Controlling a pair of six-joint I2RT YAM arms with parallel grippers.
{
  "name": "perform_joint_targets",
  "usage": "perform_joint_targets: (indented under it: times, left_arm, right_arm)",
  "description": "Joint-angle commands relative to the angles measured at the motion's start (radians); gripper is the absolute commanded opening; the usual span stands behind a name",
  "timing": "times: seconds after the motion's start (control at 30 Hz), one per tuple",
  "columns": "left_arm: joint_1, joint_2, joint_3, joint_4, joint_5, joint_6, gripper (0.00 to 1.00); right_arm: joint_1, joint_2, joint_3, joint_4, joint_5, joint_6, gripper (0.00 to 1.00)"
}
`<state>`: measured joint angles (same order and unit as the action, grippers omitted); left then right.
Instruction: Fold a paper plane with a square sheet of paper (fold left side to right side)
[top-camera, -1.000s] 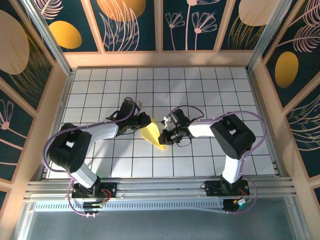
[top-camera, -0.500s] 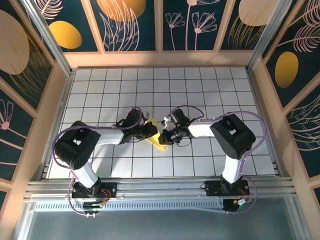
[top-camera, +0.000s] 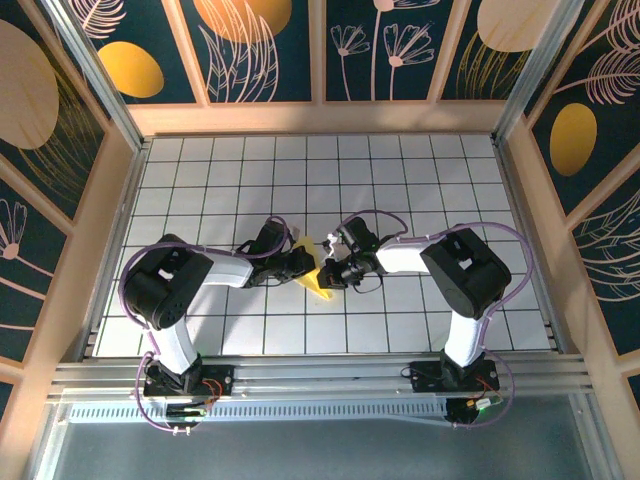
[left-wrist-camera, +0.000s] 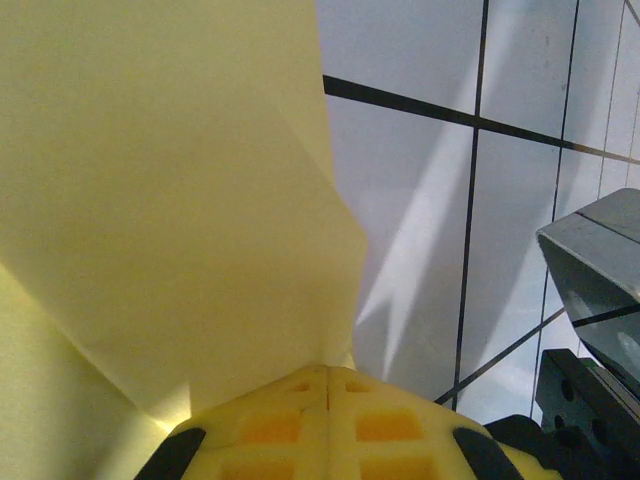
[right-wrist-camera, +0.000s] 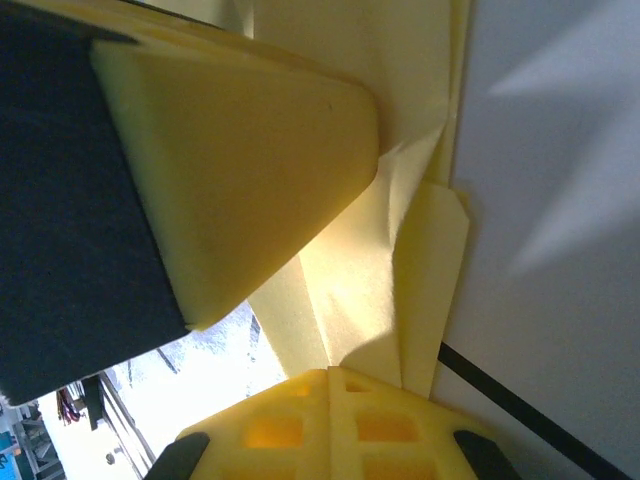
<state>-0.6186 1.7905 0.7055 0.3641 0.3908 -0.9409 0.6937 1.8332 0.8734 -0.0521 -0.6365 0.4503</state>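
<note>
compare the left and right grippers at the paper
The left gripper meets the paper from its left side; the right gripper from its right. The left gripper's wrist view shows a broad flap, the right gripper's shows narrow creased layers. Both have fingers shut at the paper.

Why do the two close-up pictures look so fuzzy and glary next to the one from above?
Top external view: even light, crisp grid lines, the yellow paper small but sharp. Left wrist: the yellow paper is so close that it goes soft, and pale streaks of light cross the table. Right wrist: the yellow paper likewise near and blurry, with a washed-out bright patch lower left.
</note>
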Motion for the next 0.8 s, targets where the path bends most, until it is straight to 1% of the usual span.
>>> perform_joint_targets:
  times: [0.0, 0.33, 0.5, 0.77]
  left_arm:
    - [0.003, 0.041, 0.016, -0.014, -0.073, 0.005, 0.06]
    - [0.050, 0.037, 0.014, -0.021, -0.096, 0.051, 0.07]
    - [0.093, 0.032, 0.018, -0.006, -0.092, 0.086, 0.08]
    - [0.168, 0.075, 0.066, -0.012, -0.080, 0.148, 0.08]
  right_arm:
    - [-0.008, 0.046, -0.030, -0.191, 0.156, -0.031, 0.00]
    - [-0.004, 0.063, -0.042, -0.204, 0.152, -0.034, 0.00]
    - [0.001, 0.065, -0.045, -0.203, 0.149, -0.033, 0.00]
    - [0.004, 0.064, -0.049, -0.204, 0.147, -0.032, 0.00]
